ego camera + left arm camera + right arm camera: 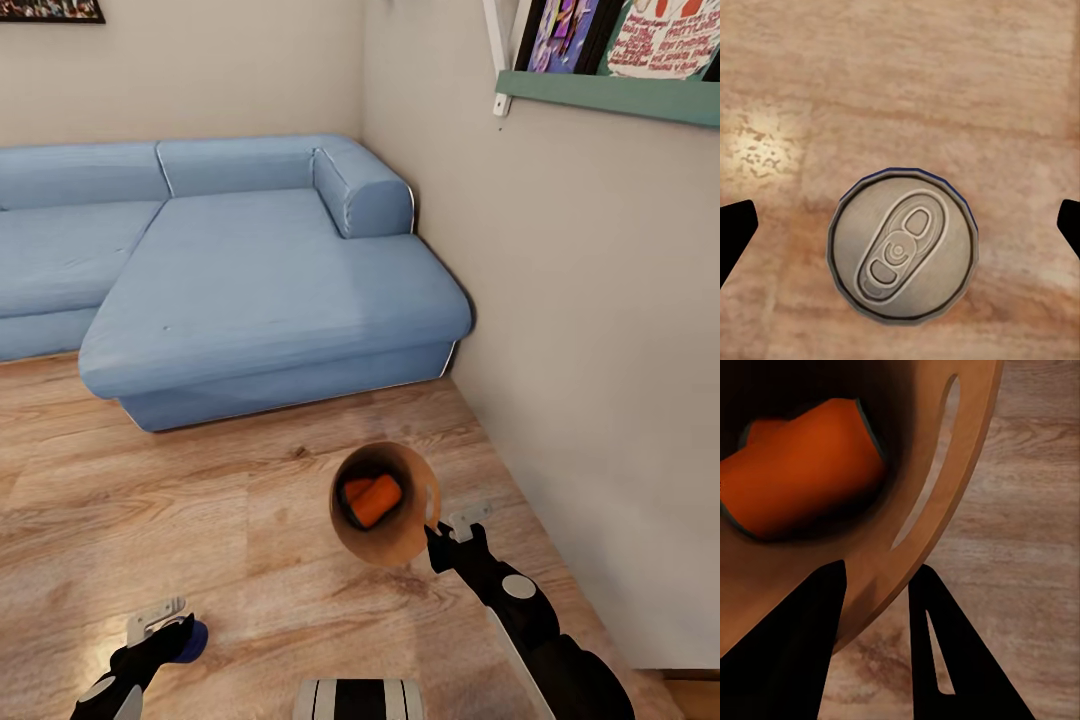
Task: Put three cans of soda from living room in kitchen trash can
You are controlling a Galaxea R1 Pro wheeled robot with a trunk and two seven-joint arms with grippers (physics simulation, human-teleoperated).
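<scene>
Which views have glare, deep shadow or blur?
Left wrist view: bright glare patch on the floor, blue can top sharp. Right wrist view: bin interior nearly black around the orange can. Head view: soft overall, sofa evenly lit.

I count two orange cans (373, 499) inside one brown trash can (395, 548), one blue can (192, 641) on the floor, one light-blue sofa (240, 280), and my two pincers.

Orange can (375, 500), brown bin (405, 545), light-blue sofa (260, 290).
</scene>
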